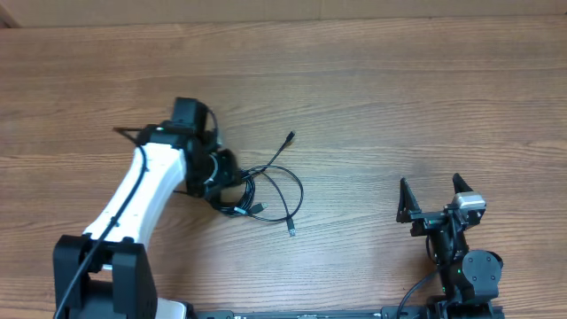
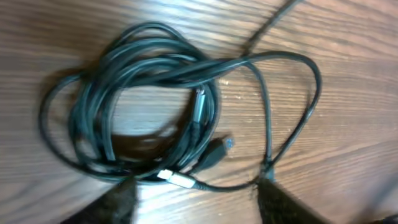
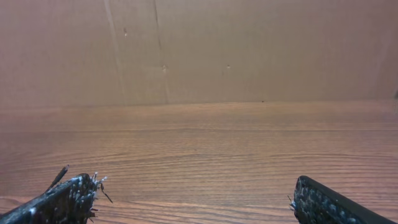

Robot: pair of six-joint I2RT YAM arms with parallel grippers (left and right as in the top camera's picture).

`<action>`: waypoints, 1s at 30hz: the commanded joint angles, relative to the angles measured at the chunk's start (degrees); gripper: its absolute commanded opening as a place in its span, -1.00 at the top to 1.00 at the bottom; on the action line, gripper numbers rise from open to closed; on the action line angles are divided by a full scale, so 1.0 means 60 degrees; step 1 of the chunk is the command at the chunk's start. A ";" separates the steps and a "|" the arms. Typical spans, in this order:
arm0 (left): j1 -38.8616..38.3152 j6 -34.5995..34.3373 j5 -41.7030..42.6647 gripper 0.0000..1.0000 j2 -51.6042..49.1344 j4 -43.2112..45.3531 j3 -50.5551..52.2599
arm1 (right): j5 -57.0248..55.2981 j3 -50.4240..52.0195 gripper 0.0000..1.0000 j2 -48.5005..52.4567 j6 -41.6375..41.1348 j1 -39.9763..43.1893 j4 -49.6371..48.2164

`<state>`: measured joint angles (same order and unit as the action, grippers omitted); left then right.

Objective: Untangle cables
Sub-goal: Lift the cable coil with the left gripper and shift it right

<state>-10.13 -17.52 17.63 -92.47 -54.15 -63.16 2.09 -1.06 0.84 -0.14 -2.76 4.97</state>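
The cables (image 1: 270,188) lie as a bunch of thin black loops left of the table's middle. One plug (image 1: 291,136) points up and away, another (image 1: 291,229) lies nearer the front. In the left wrist view the cables (image 2: 149,68) form a coiled bundle with a wider loop (image 2: 311,106) to the right. A silver-tipped plug (image 2: 177,179) and a dark plug (image 2: 217,152) lie at its near edge. My left gripper (image 1: 223,180) (image 2: 196,202) hangs over the bundle's left side, jaws apart, the silver plug's cord crossing just beyond the fingertips. My right gripper (image 1: 434,193) (image 3: 196,196) stands open far to the right, holding nothing.
The wooden table (image 1: 399,89) stretches around the bundle. A brown wall (image 3: 249,50) rises behind the table in the right wrist view. The left arm's white link (image 1: 142,190) slants from the front left corner.
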 commanded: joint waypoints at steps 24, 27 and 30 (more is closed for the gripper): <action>-0.1690 0.1206 -0.4717 0.28 -0.2648 0.1614 0.0324 | -0.0087 0.0095 -1.00 -0.0076 0.0040 -0.0025 -0.0058; -0.1690 0.1038 -0.4397 0.92 -0.2823 0.1563 0.0317 | -0.0087 0.0095 -1.00 -0.0076 0.0040 -0.0025 -0.0058; -0.1672 0.0299 -0.4393 0.91 -0.2736 0.1435 0.0189 | -0.0087 0.0095 -1.00 -0.0073 0.0040 -0.0025 -0.0058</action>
<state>-20.16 -11.49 -12.69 -106.28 -45.23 -62.59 2.09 -1.06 0.84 -0.16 -2.76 4.99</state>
